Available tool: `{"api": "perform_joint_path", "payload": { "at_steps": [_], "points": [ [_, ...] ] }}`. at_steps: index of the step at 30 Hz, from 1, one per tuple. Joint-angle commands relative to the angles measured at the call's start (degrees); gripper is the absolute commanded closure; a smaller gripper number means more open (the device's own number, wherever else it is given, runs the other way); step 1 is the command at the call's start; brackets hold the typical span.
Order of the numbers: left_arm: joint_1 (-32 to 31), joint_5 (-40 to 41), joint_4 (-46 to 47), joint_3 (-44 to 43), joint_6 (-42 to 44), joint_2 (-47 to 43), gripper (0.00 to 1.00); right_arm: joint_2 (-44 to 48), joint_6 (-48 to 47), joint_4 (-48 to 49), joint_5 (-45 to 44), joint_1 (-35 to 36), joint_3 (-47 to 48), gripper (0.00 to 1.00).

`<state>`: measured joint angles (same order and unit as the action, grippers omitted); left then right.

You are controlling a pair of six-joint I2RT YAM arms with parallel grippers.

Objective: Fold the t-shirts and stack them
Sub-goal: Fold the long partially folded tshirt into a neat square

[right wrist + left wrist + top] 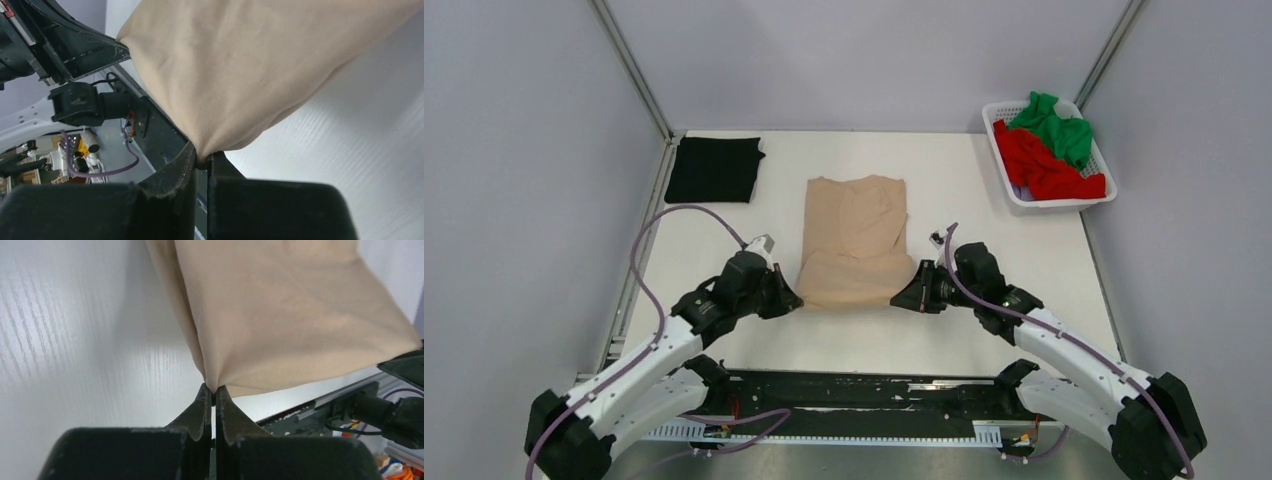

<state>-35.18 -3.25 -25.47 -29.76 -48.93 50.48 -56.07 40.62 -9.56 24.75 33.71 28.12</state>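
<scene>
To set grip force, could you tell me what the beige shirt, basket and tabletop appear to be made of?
Beige t-shirt: soft matte cloth, apparently; it puckers where the left gripper and right gripper pinch it. Basket: probably moulded white plastic, given its slatted walls. Table: likely white laminate, faint wood grain and slight sheen.

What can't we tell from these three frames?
Top view: black shirt is too dark to show its folds or layers.
Top view: red shirt and green shirt cover the basket floor; anything beneath is hidden.
Wrist views: beige shirt runs off the top edge; its far end is cut off.
Wrist views: left gripper and right gripper hide how much cloth they pinch.
</scene>
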Motion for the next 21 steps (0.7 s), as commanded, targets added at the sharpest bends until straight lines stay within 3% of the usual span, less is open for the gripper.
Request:
{"api": "perform_joint_path", "payload": {
  "at_steps": [1, 6, 12, 17, 21],
  "points": [
    [-0.17, 0.73, -6.34, -3.74, 1.12, -11.55, 1.00, 5.65, -0.97, -1.86, 3.39, 0.15, 2.71, 1.00],
    [-0.16, 11.99, -4.96, -7.91, -1.79, -11.91, 1.00, 4.00, -1.05, -0.83, -1.54, -3.06, 7.51, 1.00],
    [0.23, 21.39, -2.37, -15.13, -1.06, -2.10, 1.00, -2.06, -0.56, 6.75, 5.03, -10.68, 10.88, 1.00],
    [3.55, 23.56, 1.21, -19.61, 1.02, 3.90, 1.00, -9.74, 2.23, 12.28, 12.59, -14.83, 13.32, 1.00],
    [7.17, 21.56, 4.63, -20.72, 1.30, 8.36, 1.00, -14.93, 2.32, 13.76, 12.28, -17.33, 16.19, 1.00]
  ]
}}
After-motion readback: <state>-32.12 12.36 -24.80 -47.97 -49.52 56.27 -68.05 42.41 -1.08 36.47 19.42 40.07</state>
